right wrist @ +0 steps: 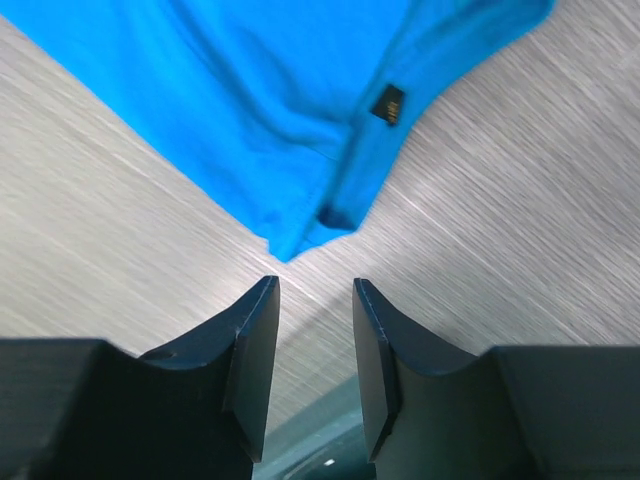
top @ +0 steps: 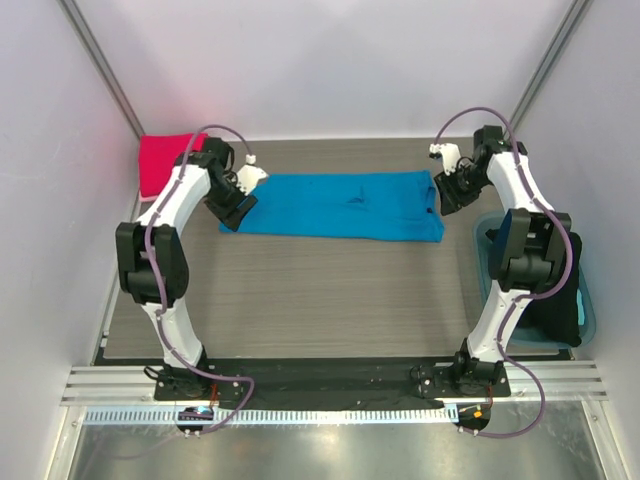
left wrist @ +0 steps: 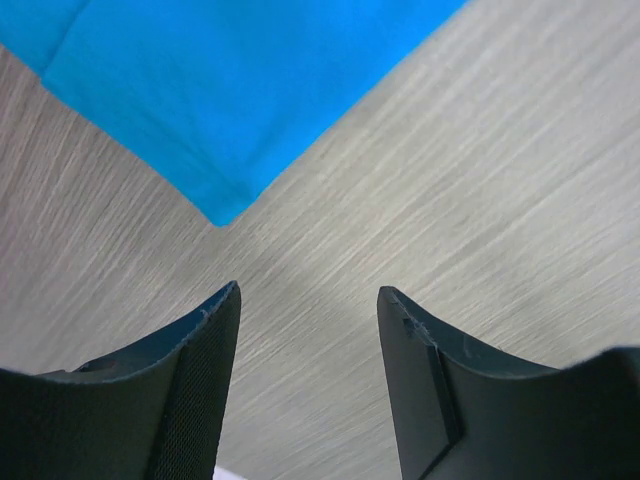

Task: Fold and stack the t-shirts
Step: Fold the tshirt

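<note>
A slotted aluminium rail (top: 330, 382) at the near edge carries the bases of both white-and-black arms. Beyond it lies the grey wood-grain bench (top: 330, 290). At its right side stands a translucent blue plastic tub (top: 588, 310) with something dark inside, partly hidden behind the right arm (top: 525, 205).

Farther back, a bright blue cloth t-shirt (top: 340, 205) lies flat on the bench, folded into a long band running left to right between the two arms. The left arm (top: 180, 200) reaches to the band's left end. The left jaws are parted with nothing between them, hovering over bare bench just short of a corner of the shirt (left wrist: 230, 80). The right jaws, at the band's right end, are parted more narrowly and are also empty. They sit near a corner of the shirt (right wrist: 250, 90) where a small dark label (right wrist: 390, 103) sits on a hem.

Farthest back, in the left corner, a crimson red cloth t-shirt (top: 163, 160) lies folded, apart from the blue one.
</note>
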`<state>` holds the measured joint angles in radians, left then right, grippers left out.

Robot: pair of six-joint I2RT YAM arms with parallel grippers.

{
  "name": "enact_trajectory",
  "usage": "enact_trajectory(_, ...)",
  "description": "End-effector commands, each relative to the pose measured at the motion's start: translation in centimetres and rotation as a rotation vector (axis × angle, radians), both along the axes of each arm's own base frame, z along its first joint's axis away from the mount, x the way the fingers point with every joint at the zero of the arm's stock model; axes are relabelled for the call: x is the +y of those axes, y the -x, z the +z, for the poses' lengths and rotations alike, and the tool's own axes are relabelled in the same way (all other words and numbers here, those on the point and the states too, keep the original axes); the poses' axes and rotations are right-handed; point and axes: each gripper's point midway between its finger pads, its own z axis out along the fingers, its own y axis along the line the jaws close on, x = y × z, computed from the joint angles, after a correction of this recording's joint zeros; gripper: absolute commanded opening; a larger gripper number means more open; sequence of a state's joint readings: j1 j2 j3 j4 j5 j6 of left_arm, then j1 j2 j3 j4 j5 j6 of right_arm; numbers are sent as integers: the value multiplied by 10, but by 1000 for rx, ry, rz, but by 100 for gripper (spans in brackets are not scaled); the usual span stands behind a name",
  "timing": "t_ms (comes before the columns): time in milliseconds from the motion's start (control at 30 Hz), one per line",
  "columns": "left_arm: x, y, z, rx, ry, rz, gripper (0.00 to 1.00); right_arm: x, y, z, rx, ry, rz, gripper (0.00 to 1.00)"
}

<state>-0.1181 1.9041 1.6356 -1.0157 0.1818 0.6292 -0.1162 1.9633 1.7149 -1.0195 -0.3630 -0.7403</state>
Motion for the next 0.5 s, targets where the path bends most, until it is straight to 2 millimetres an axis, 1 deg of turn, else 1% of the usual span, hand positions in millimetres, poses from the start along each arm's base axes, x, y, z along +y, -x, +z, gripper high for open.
enact_trajectory(0, 13, 12, -21, 45, -127, -160, 58, 19, 0, 26, -37, -77, 5, 42)
enact_trajectory(100, 18, 5, -28, 43, -168, -195, 58, 24, -1, 32, -48, -100, 1, 42)
enact_trajectory(200, 23, -8, -40, 55, -209, -223, 56, 30, -2, 39, -61, -123, -4, 42)
enact_trajectory(233, 23, -16, -44, 57, -213, -224, 56, 31, -1, 42, -66, -126, -4, 42)
enact_trajectory(333, 22, -27, -49, 56, -217, -228, 56, 36, 4, 47, -72, -143, 9, 43)
enact_trajectory(367, 21, -33, -52, 60, -216, -230, 56, 37, 5, 52, -85, -145, 14, 42)
enact_trajectory(467, 20, -39, -59, 82, -213, -235, 56, 38, 10, 53, -81, -153, 8, 43)
